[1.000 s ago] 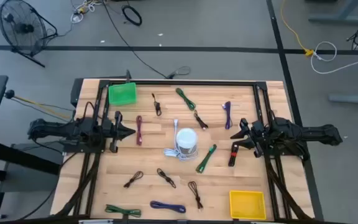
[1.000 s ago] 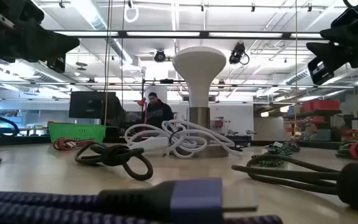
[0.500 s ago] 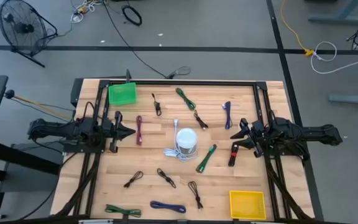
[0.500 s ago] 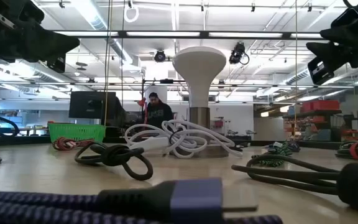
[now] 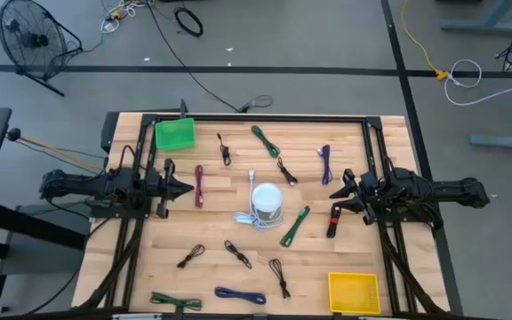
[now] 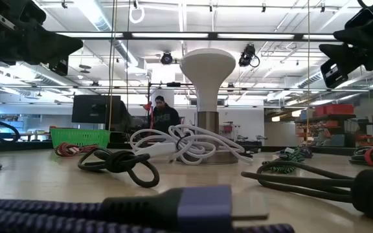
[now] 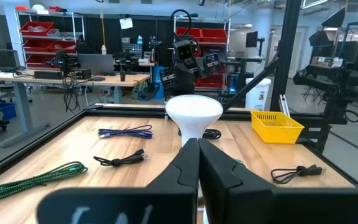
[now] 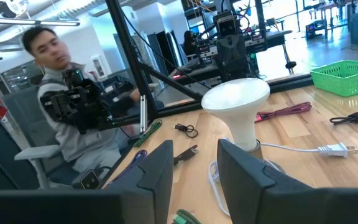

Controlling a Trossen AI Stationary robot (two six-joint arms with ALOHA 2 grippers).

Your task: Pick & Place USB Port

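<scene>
Nothing has changed over the last second: the table (image 5: 238, 233), both arms and every cable lie as before, so the picking has not begun. The left gripper (image 5: 188, 188) hangs at the left edge, fingers together and empty. The right gripper (image 5: 345, 189) hangs at the right edge, fingers apart, just beside the black cable with the red band (image 5: 333, 220). The lamp (image 5: 266, 203) stands mid-table.

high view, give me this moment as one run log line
left gripper: shut, empty, beside maroon cable | right gripper: open, empty, above black cable with red band | lamp: centre | green basket, yellow basket: empty
</scene>
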